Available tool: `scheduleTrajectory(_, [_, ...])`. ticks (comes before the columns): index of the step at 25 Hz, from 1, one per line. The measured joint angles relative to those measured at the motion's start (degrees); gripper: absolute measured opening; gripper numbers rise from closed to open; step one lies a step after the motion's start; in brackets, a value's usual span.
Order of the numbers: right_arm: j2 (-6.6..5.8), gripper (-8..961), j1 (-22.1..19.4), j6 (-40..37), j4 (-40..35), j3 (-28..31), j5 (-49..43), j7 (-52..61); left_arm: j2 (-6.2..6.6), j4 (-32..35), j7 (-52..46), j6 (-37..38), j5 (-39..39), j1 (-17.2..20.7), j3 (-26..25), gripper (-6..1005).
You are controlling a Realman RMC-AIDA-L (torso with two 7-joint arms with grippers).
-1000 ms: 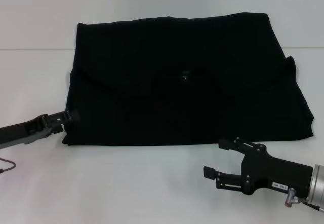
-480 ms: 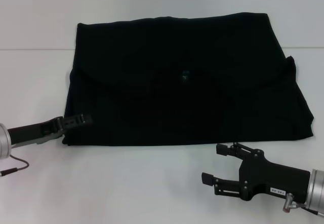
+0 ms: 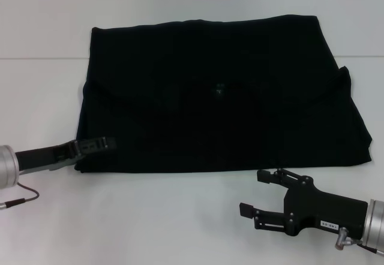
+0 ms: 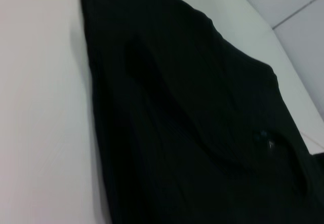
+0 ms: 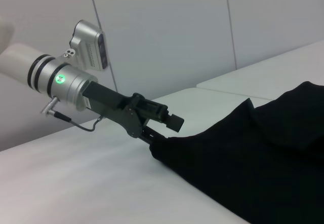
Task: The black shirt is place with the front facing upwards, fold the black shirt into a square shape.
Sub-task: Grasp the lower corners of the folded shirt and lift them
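The black shirt (image 3: 216, 103) lies folded into a wide flat shape on the white table (image 3: 168, 217); no lettering shows. A small label (image 3: 219, 88) marks its middle. My left gripper (image 3: 99, 143) is at the shirt's near left corner. In the right wrist view the left gripper (image 5: 164, 130) stands open, one finger above the cloth edge (image 5: 162, 145) and one low beside it. My right gripper (image 3: 253, 191) hovers open over bare table, just in front of the shirt's near edge toward the right. The left wrist view is filled by the shirt (image 4: 202, 133) seen along its left side.
A seam (image 3: 36, 58) runs across the table behind the shirt's left side. A thin cable (image 3: 18, 200) trails from the left arm near the table's front left. Panelled walls (image 5: 167, 31) stand beyond the table.
My left gripper has slid to the right, from beside the shirt's near left corner onto its edge. The right gripper has dropped back slightly toward the front. The shirt has not moved.
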Motion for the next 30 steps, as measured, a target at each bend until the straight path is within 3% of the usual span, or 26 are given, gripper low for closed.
scheduleTrajectory(9, [-0.05,923,-0.3,-0.2,-0.1,1.2,0.5,0.8,0.13,0.9,-2.9,-1.9,2.2,-0.6,3.6,887])
scheduleTrajectory(15, [-0.09,921,-0.4,-0.7,-0.2,1.4,0.5,0.9,-0.78,2.4,-2.6,-2.8,2.9,-0.4,4.2,657])
scheduleTrajectory(17, [-0.06,798,-0.4,-0.7,-0.2,1.4,0.5,0.9,-0.81,2.6,-2.5,-2.7,2.9,-0.4,4.3,588])
scheduleTrajectory(25, [-0.18,806,-0.8,-0.8,-0.5,2.0,0.6,1.1,-0.86,2.6,-2.3,-2.4,3.0,-0.5,4.3,248])
scheduleTrajectory(30, [-0.62,805,-2.0,-0.8,-3.4,4.3,0.4,6.4,-0.88,2.6,-2.3,-2.2,2.7,-0.4,3.9,153])
